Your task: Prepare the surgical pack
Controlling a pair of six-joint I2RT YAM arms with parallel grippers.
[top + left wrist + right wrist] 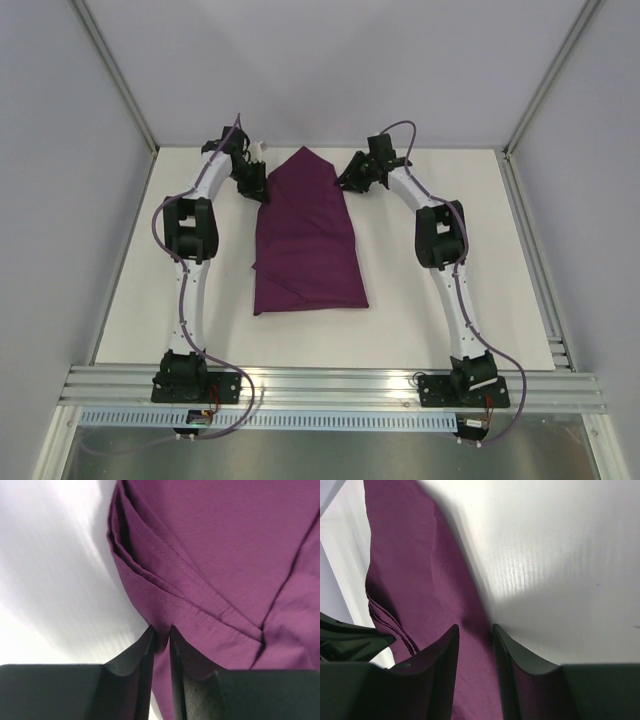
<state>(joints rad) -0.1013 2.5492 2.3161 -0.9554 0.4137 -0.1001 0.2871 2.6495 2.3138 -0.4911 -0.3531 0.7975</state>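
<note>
The deep-purple cloth [305,240] lies folded into a long bundle on the white table, tapering to a point at the far end. My left gripper [252,186] is at the cloth's far left edge. In the left wrist view its fingers [161,632] are closing on a layered hem of the cloth [225,545]. My right gripper [350,180] is at the far right edge. Its fingers [475,630] stand a little apart over the cloth's edge [410,570]. The steel tray, instruments, gauze pads and packets are not visible.
The white table [430,320] has an aluminium rail [330,385] along the near edge and frame posts and grey walls on both sides. A dark part of the other arm [350,645] shows low left in the right wrist view.
</note>
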